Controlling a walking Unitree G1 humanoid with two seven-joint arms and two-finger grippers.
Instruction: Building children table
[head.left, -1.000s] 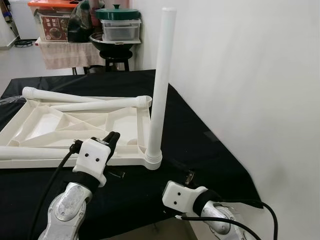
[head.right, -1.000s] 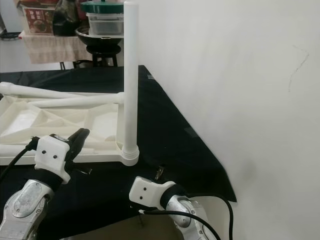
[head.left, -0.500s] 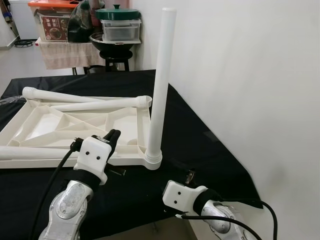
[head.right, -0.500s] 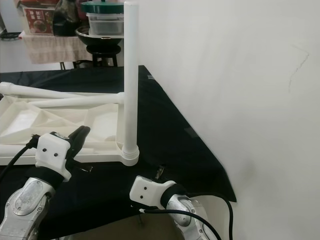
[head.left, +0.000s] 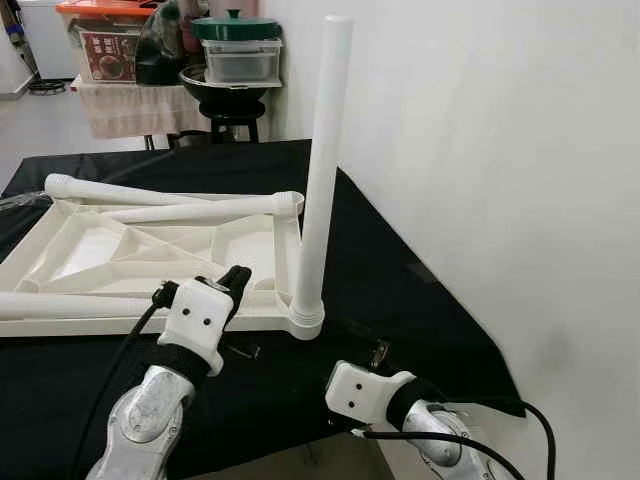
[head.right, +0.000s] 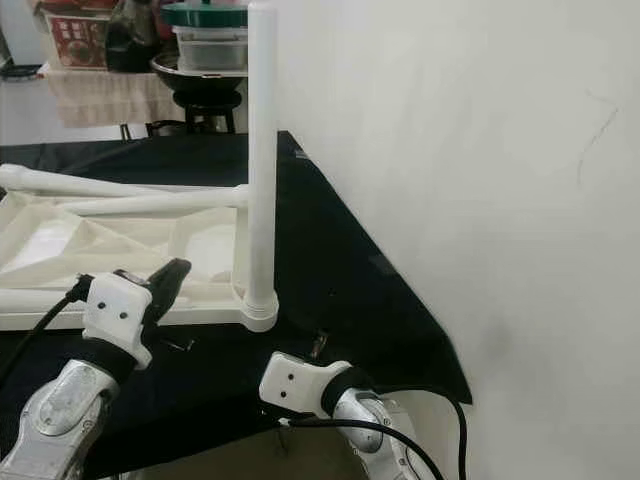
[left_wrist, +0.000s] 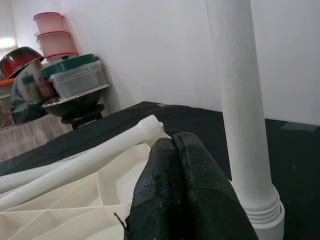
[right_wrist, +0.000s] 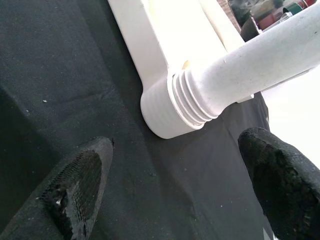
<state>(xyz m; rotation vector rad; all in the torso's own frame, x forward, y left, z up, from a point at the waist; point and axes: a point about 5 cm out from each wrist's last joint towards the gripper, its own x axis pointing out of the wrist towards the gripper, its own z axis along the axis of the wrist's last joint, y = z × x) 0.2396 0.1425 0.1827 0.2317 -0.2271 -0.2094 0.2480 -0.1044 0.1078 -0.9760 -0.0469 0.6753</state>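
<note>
Tabletop (head.left: 150, 250) upturned, one leg (head.left: 320, 170) upright | left gripper (head.left: 238, 279) closed over rim | right gripper (right_wrist: 175, 175) spread, low

one tabletop (head.left: 60, 255), four legs (head.left: 322, 170)

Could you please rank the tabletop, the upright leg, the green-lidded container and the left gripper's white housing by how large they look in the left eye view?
1. Tabletop
2. Upright leg
3. and 4. Container and the left gripper housing look alike; the housing is much nearer the camera, so I won't rank them.
</note>
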